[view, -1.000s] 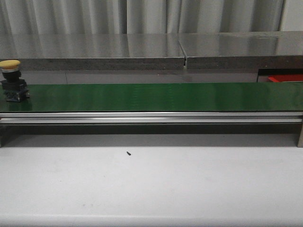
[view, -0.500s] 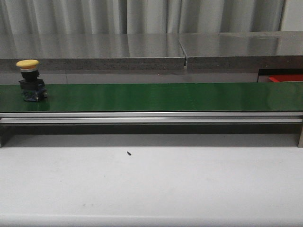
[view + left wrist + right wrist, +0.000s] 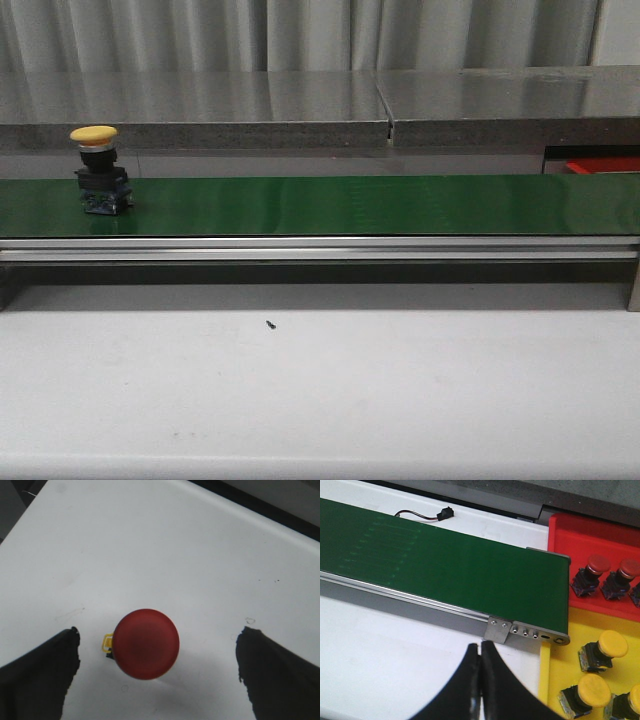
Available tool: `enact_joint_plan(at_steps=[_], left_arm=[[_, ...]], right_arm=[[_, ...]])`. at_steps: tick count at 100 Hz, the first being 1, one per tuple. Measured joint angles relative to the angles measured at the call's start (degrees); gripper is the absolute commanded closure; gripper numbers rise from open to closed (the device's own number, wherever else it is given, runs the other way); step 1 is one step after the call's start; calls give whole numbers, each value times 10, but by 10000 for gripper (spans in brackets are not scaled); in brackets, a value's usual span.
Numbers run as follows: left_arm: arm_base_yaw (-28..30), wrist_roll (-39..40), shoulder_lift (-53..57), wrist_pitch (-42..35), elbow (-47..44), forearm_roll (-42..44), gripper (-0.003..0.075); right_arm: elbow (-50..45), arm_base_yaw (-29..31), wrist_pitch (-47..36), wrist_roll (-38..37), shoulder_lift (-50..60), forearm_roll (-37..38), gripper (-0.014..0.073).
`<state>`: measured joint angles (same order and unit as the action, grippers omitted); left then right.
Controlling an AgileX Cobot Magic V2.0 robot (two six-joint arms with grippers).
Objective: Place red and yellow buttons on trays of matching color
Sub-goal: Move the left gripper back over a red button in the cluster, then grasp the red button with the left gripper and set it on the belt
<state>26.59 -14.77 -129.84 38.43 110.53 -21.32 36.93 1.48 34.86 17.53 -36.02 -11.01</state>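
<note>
A: Where is the yellow button [image 3: 97,168] at this moment?

B: It stands upright on the green belt [image 3: 360,204], near the left end, in the front view. Its yellow cap is on top and its dark body touches the belt.

A: And the left gripper [image 3: 155,672]?

B: Its jaws are wide open. Between them stands a red button [image 3: 146,643] on the white table [image 3: 165,555], seen from above. Neither finger touches it, and a small yellow part shows beside its cap.

A: What about the right gripper [image 3: 480,680]?

B: Its two fingers are pressed together, and they hold nothing. It hangs over the white table, just on the near side of the right end of the belt.

A: Are the trays visible?

B: Yes, in the right wrist view. The red tray [image 3: 600,535] is at the far side and holds red buttons [image 3: 592,573]. The yellow tray [image 3: 592,625] is on its near side and holds several yellow buttons [image 3: 605,651]. Both trays are just beside the end of the belt.
</note>
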Motion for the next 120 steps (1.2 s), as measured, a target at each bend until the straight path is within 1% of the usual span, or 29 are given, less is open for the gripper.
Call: enact_joint_plan(at_steps=[23,27,32,37,44,49,51,56,58,61,75,88,104,120], left_arm=[[0,-1,-39,3,24,-2,113],[0,-1,-43,3,24,-2,125],[0,-1,-47,3,24,-2,162],[0,-1,-50,3,24,-2,220],[0,-1,-53,3,24,-2,352],[0,-1,-54,3,25,-2,485],[0,-1,-56,3,25,-2,519],[0,-1,-56,3,29,-2,645],[0,-1,-56,4,31,-3,673],[0,-4,-56,5,33,-6,738],[0,-50,-44,14,45,-54,739],[0,-90,1,44,46,-102,739],[-11,-101,75,94,46,-114,739],[-36,-103,147,108,31,-114,739]], right_arm=[[0,0,0,0,0,0,692],[0,0,0,0,0,0,692],[0,0,0,0,0,0,692],[0,0,0,0,0,0,692],[0,0,0,0,0,0,692],[0,0,0,0,0,0,692],[0,0,0,0,0,0,692],[0,0,0,0,0,0,692],[0,0,0,0,0,0,692],[0,0,0,0,0,0,692],[0,0,0,0,0,0,692],[0,0,0,0,0,0,692],[0,0,0,0,0,0,692],[0,0,0,0,0,0,692]])
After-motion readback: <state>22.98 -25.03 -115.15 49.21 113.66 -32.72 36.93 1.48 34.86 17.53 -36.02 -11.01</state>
